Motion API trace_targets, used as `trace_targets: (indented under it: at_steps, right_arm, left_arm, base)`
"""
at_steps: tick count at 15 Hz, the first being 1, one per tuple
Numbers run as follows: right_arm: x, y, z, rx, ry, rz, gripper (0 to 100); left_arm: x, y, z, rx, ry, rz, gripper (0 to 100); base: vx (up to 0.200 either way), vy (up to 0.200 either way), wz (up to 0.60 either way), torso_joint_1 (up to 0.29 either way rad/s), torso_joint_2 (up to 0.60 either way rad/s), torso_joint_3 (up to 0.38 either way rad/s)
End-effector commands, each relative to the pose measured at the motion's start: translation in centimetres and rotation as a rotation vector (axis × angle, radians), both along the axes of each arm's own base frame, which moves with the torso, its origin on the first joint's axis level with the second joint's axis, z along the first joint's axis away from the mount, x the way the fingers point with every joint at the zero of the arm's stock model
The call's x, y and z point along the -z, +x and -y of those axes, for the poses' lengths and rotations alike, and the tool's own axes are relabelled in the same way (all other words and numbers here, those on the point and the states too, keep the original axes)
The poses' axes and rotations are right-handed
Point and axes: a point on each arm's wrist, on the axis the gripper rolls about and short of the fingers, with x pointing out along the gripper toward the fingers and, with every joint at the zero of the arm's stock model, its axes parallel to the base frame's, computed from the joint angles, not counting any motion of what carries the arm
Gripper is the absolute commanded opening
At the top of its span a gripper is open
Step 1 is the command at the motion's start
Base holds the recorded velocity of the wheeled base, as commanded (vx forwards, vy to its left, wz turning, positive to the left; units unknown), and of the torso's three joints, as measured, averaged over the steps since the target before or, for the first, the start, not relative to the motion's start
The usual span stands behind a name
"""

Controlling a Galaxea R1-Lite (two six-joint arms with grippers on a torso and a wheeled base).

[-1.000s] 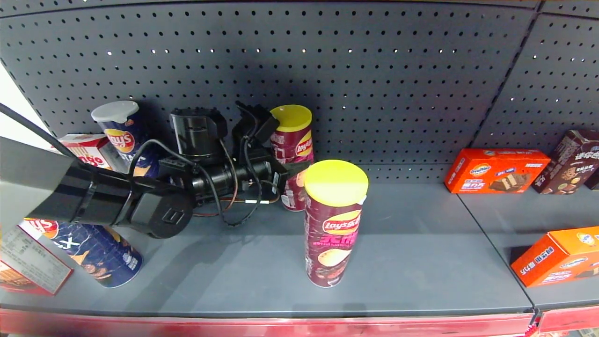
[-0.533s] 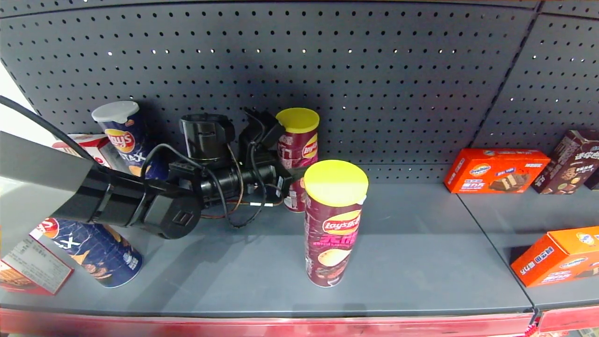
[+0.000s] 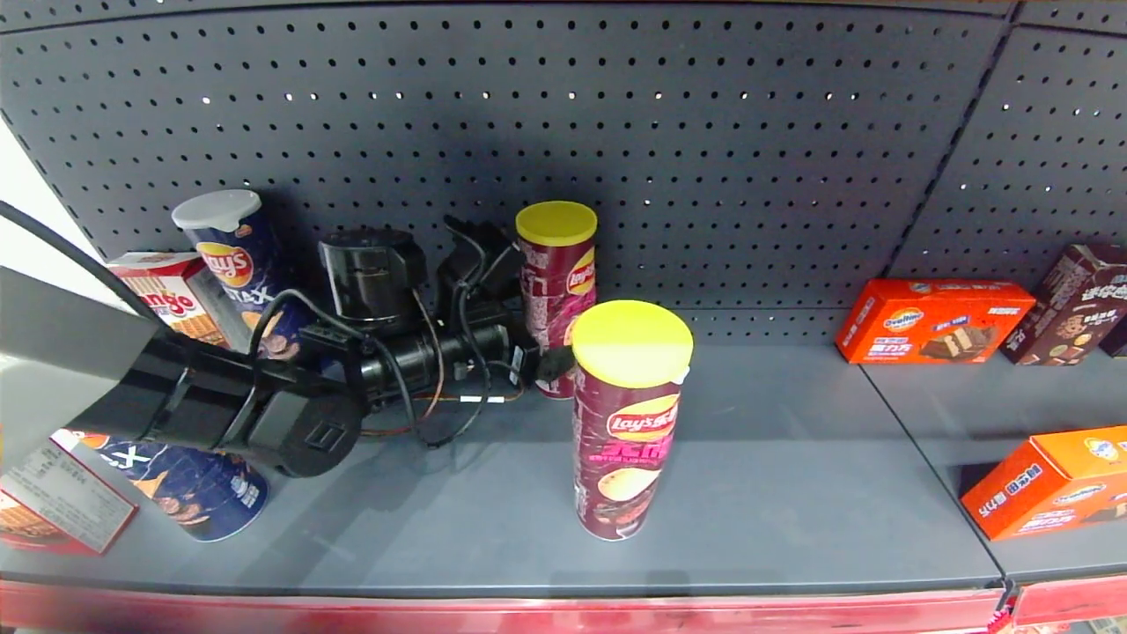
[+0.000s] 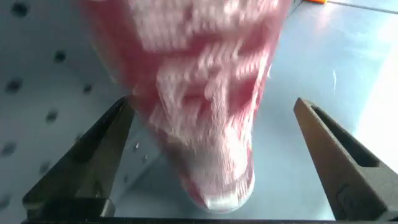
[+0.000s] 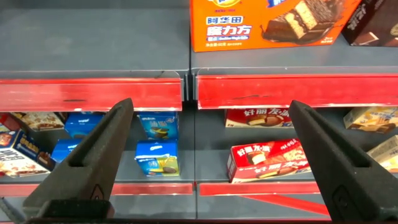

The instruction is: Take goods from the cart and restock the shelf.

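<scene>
Shelf point(image 3: 792, 493): grey deck with a pegboard back point(image 3: 704, 132); everything below is placed on it by clock, as my head camera sees it.
Labelled box point(image 3: 53, 511): at 8 o'clock, at the front edge, closed.
Front blue can point(image 3: 189, 484): upright just beside that box, partly under my left arm.
Red-and-white box point(image 3: 172, 299): at 9 o'clock, closed, touching the upright blue can.
Upright blue can point(image 3: 231, 255): at 10 o'clock by the pegboard, pale lid on, contents hidden.
Left gripper point(image 4: 212, 106): my fingers point(image 4: 93, 155) are spread wide, one on each side of the back maroon can, with a gap on at least one side.
Back maroon can point(image 3: 556, 273): upright near the pegboard at about 11 o'clock, yellow lid on, standing between my left fingers.
Front maroon can point(image 3: 627, 423): upright at the shelf's middle, at 5 o'clock of the back one, yellow lid shut, apart from my gripper.
Orange box point(image 3: 933, 321): at 2 o'clock, lying flat, closed.
Brown box point(image 3: 1079, 304): just beside it at 3 o'clock, tilted.
Second orange box point(image 3: 1048, 480): at 4 o'clock near the front edge.
Right gripper point(image 5: 211, 104): my fingers are spread apart and hold nothing, in front of lower shelves with red rails point(image 5: 93, 93) that carry blue packs point(image 5: 155, 155) and red packs point(image 5: 273, 158).
</scene>
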Motion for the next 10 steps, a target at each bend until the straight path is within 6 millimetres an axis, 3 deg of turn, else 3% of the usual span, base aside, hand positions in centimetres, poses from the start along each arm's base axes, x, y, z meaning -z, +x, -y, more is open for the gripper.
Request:
trace_targets:
  at_steps: [1,10]
  right_arm:
    - [0.0,0.0,0.0,-0.001,0.0,-0.002,100]
    - [0.0,0.0,0.0,-0.001,0.0,-0.002,100]
  left_arm:
    - [0.0,-2.1,-1.1,-0.072,0.009,0.003,100]
    - [1.0,-2.3,-1.7,-0.298,0.039,-0.007,100]
  base:
    - [0.0,0.0,0.0,0.0,0.0,0.0]
    - [0.0,0.0,0.0,0.0,0.0,0.0]
